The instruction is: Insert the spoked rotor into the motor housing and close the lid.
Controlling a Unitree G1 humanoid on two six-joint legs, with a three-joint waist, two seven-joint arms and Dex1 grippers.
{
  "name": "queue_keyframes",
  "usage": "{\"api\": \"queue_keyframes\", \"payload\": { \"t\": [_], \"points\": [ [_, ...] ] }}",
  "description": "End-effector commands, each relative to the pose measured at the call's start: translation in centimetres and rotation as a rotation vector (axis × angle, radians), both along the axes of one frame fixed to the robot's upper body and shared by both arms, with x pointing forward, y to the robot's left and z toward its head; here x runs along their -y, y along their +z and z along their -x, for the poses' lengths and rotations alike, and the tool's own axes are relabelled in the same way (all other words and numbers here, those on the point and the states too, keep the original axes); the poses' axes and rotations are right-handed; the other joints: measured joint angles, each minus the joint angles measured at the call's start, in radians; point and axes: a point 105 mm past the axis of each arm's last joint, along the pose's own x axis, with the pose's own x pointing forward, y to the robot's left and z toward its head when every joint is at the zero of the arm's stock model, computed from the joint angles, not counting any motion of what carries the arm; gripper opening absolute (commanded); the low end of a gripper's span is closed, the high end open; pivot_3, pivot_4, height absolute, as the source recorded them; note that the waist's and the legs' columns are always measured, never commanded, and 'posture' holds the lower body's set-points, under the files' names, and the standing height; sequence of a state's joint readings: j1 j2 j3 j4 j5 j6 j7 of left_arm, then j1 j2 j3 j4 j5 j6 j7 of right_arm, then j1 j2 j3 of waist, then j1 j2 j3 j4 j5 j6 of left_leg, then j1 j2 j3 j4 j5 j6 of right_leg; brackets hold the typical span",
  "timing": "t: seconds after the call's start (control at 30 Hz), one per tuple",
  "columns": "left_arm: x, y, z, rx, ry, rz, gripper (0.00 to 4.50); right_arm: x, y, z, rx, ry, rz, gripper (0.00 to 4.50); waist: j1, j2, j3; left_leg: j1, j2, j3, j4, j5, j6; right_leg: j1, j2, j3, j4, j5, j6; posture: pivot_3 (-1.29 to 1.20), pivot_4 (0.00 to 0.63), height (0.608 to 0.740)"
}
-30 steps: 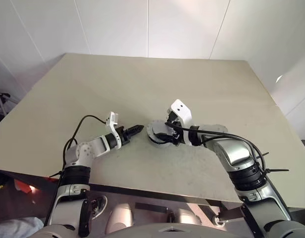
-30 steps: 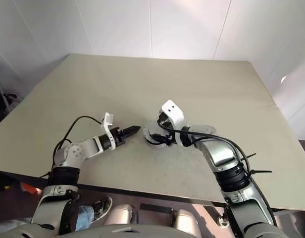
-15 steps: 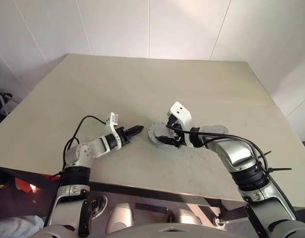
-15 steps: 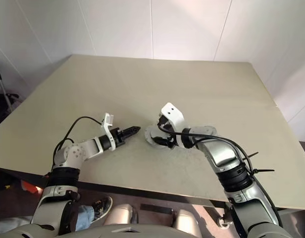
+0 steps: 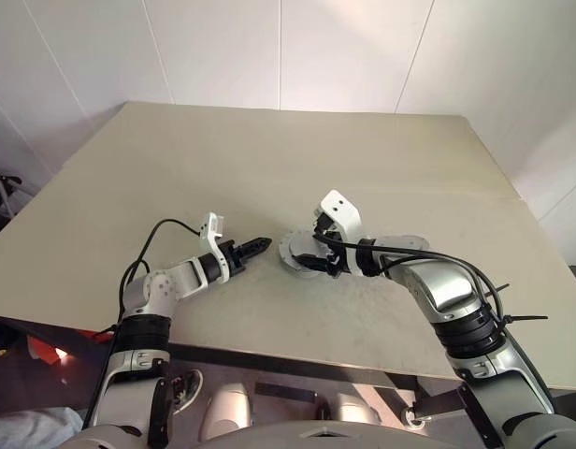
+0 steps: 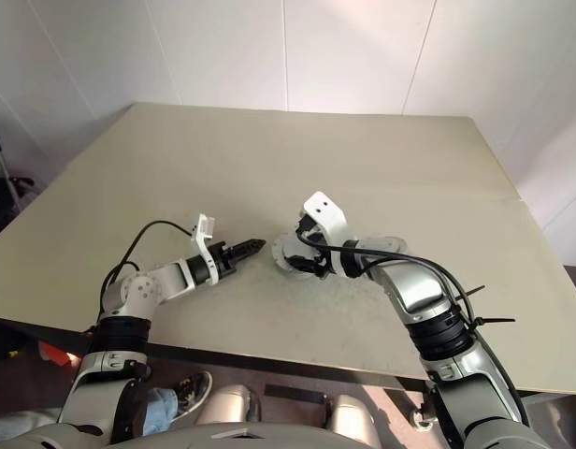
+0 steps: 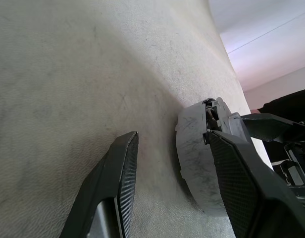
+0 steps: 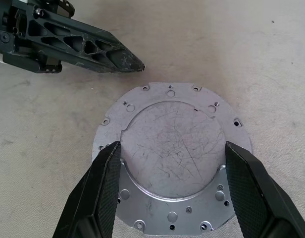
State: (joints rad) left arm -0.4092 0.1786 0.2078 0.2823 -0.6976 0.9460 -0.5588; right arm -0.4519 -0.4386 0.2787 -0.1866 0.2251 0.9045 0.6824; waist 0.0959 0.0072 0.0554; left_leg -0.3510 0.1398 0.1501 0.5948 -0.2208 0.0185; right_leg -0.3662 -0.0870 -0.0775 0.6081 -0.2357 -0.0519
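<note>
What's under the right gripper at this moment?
A round grey metal part lies flat on the table, gripped between the right gripper's fingers: scratched raised centre, flange with small holes. Whatever is inside or beneath it is covered.

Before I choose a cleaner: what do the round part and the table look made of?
The motor housing, seen from its flat side, looks like bare grey metal, likely aluminium: dull sheen, fine scratches all over, small drilled holes around the flange. The table looks matte beige, faintly speckled, perhaps laminate or a coated board; the pictures do not settle which.
</note>
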Motion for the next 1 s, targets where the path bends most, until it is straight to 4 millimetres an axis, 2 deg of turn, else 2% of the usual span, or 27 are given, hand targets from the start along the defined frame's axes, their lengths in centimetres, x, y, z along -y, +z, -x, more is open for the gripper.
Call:
{"api": "queue_keyframes", "payload": {
  "t": [0.03,0.23,0.57,0.83,1.0],
  "points": [
    [0.1,1.2,-0.2,0.05,-0.006,0.009,2.44,0.2,1.1,-0.6,0.046,-0.008,-0.007,3.16,0.0,0.0,0.0,0.0,0.0,0.0,0.0,0.0,0.0,0.0,0.0,0.0,0.0,0.0,0.0,0.0,0.0,0.74],
    [-0.2,1.1,-0.1,0.05,-0.001,0.007,2.44,0.4,0.0,-0.8,0.038,-0.018,0.026,3.16,0.0,0.0,0.0,0.0,0.0,0.0,0.0,0.0,0.0,0.001,0.0,0.0,0.0,0.0,0.0,0.0,0.0,0.74],
    [-0.2,0.8,0.1,0.044,0.003,0.003,2.44,0.6,-0.1,-1.2,0.032,-0.04,0.03,3.16,0.0,0.0,0.0,0.003,0.0,0.0,0.0,0.0,0.0,0.003,0.0,0.0,0.0,0.0,0.0,0.0,0.0,0.74],
    [-0.2,0.7,0.1,0.041,0.0,-0.002,2.44,0.3,0.8,-1.5,0.03,-0.062,-0.013,3.16,-0.001,0.0,0.0,0.003,0.0,0.0,0.0,0.0,-0.001,0.003,0.0,0.0,0.0,0.0,0.0,0.0,0.0,0.74],
    [-0.3,0.6,0.1,0.038,0.0,-0.006,2.44,0.6,0.4,-1.8,0.038,-0.084,0.018,3.16,-0.001,0.0,0.0,0.003,0.0,0.0,0.0,0.0,-0.001,0.003,0.0,0.0,0.0,0.0,0.0,0.0,0.0,0.74]
  ]
}}
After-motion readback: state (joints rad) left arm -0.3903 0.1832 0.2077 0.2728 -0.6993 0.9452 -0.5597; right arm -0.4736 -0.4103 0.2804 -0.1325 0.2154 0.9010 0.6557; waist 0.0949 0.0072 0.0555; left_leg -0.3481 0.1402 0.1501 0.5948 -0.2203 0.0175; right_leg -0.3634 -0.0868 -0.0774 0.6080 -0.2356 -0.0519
